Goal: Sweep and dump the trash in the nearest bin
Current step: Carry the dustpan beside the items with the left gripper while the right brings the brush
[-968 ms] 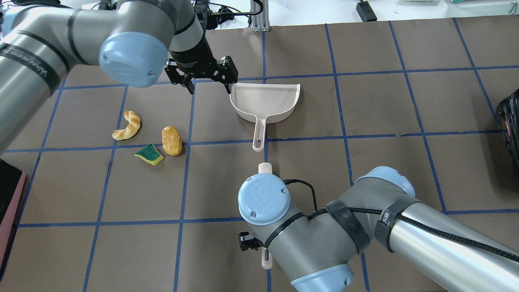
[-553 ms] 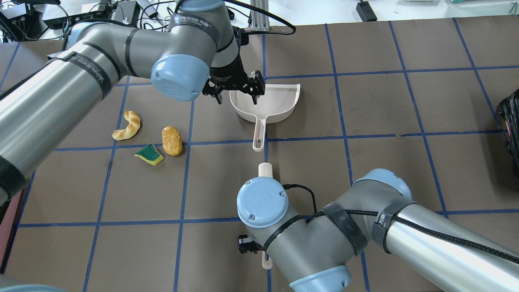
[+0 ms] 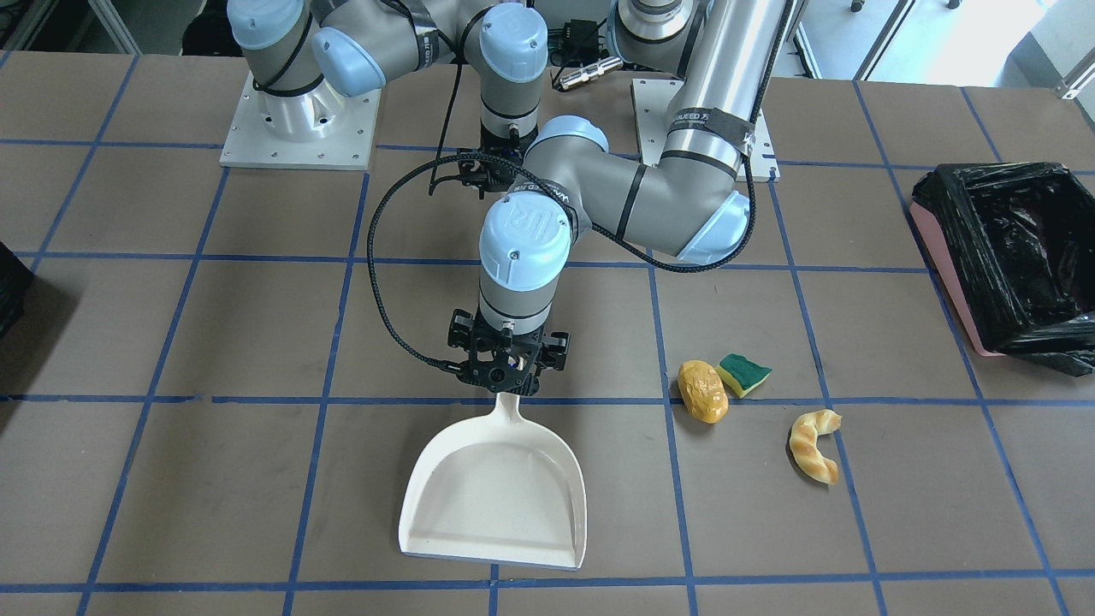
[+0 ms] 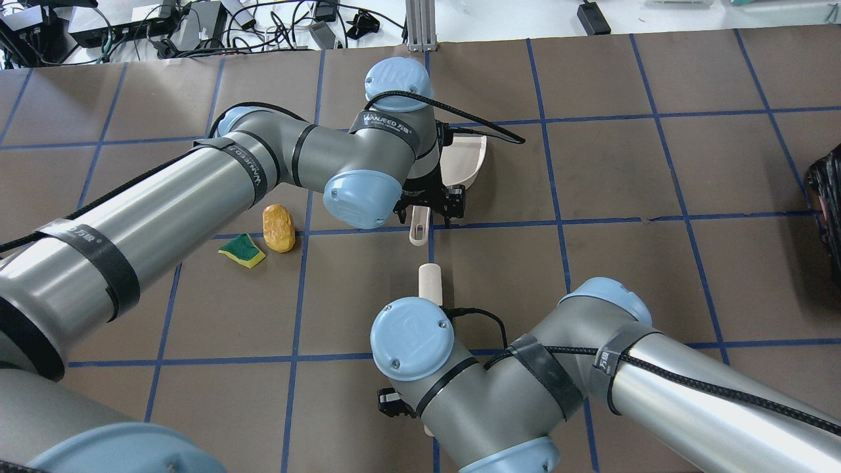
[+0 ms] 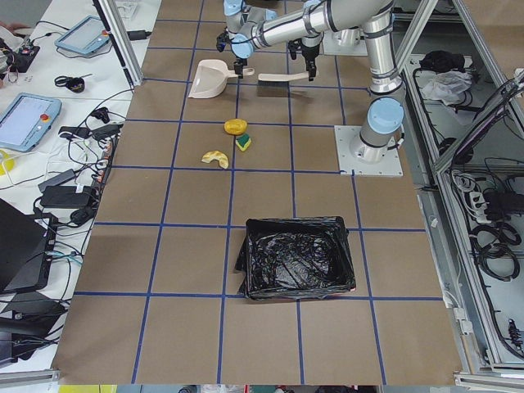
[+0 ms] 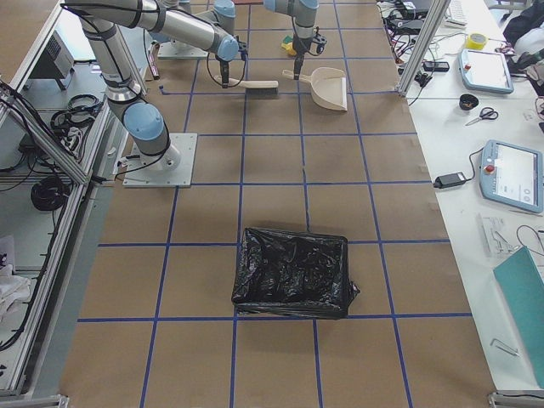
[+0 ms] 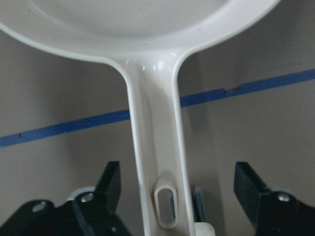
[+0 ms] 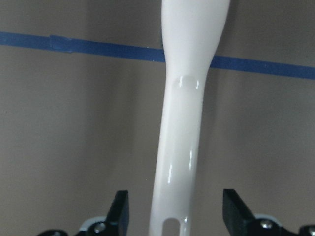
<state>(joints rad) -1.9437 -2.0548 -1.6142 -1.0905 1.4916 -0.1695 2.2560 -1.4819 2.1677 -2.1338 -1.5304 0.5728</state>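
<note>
The white dustpan (image 3: 496,496) lies flat on the table. My left gripper (image 3: 505,376) is open, with a finger on each side of the dustpan's handle (image 7: 155,147) and not touching it; it also shows in the overhead view (image 4: 430,209). My right gripper (image 8: 177,209) is open around the white brush handle (image 8: 182,123); in the overhead view my wrist hides it. The potato-like lump (image 3: 702,391), the sponge piece (image 3: 743,374) and the twisted bread (image 3: 813,445) lie together on the table. The pink bin (image 3: 945,282) with its black bag stands beyond them.
The brush's head end points at the dustpan handle (image 4: 418,233). A dark bin (image 6: 293,272) stands toward the table's other end. In the overhead view my left arm (image 4: 197,184) hides the bread. Cables and tablets lie past the table's edges.
My left gripper moved from the dustpan's far left corner, across the scoop, to the handle and now straddles it. My right arm shifted slightly along the brush handle.
</note>
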